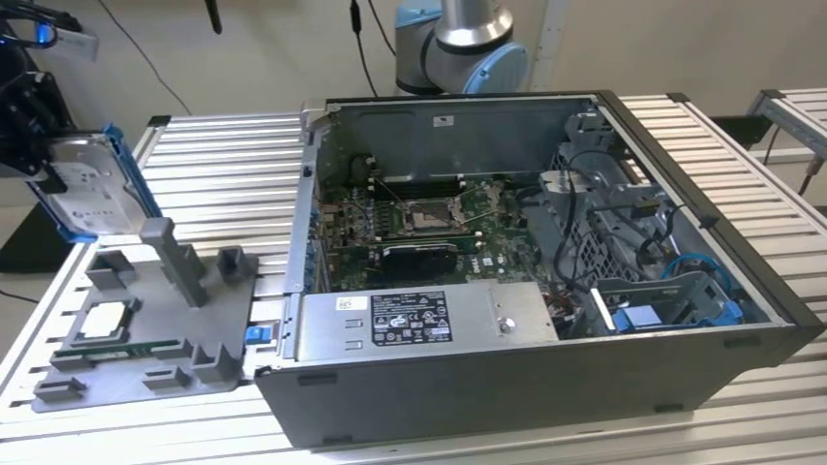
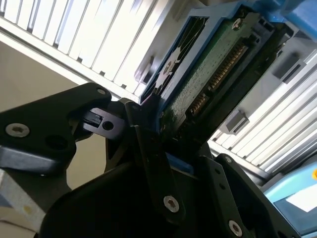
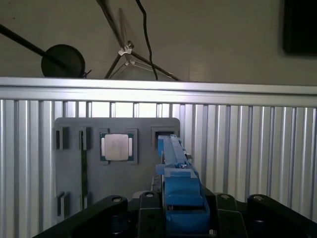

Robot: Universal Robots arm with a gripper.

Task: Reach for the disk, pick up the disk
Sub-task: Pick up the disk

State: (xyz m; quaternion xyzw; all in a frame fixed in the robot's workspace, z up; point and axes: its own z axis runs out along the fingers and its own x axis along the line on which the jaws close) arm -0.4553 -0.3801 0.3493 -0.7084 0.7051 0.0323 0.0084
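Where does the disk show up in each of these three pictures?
Exterior view: the disk hangs at the exterior view's far left, above the grey holder.
First wrist view: the disk is edge-on, its blue rail towards the camera.
Second wrist view: its green circuit-board underside faces the camera.
Shared landmark: the slatted table.

My slatted metal table [image 1: 220,174], open computer case [image 1: 517,387] on it, grey fixture tray [image 1: 181,334] beside the case, processor chip [image 1: 104,320] seated in the tray.

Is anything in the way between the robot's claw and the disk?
No, nothing visible is. The gripper is already closed on the disk, holding it on edge near the grey tray.
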